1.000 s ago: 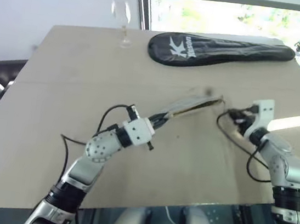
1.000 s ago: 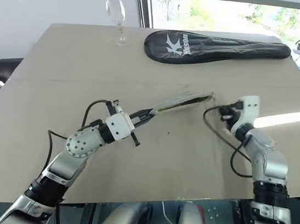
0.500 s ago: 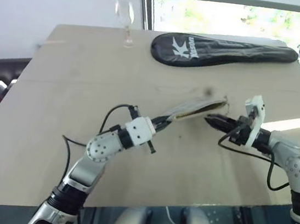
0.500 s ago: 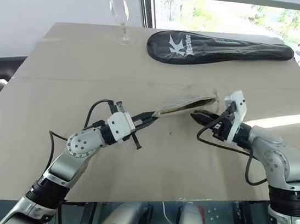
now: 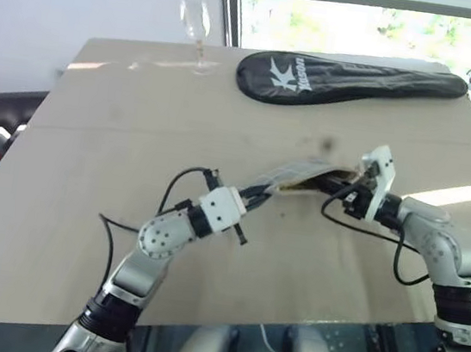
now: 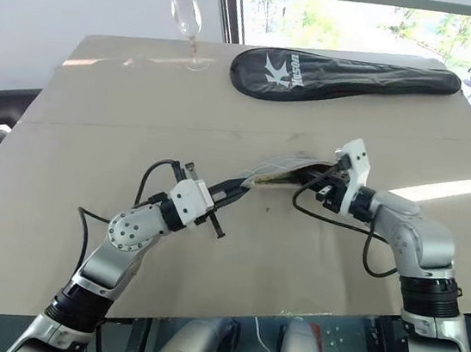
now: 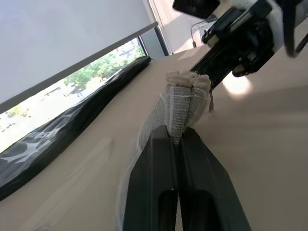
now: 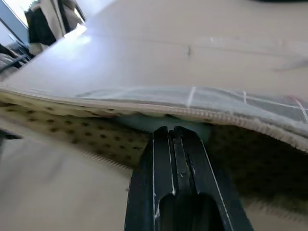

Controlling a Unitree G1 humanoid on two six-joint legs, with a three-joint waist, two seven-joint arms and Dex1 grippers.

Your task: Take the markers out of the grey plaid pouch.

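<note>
1. The small soft grey plaid fabric pouch (image 6: 282, 168) with tan dotted lining lies mid-tabletop (image 6: 140, 111), held off the surface.
2. The left end effector (image 7: 176, 137) is clamped on its near-left end.
3. The right end effector (image 8: 169, 134), fingers together, reaches into its open mouth.

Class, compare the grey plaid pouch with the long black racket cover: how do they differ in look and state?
The grey plaid pouch is small, pale-gridded and held above the table, its dotted lining showing at the open mouth; the black racket cover is long, plain black with white lettering, lying flat and untouched at the far edge. Both are soft cases.
</note>
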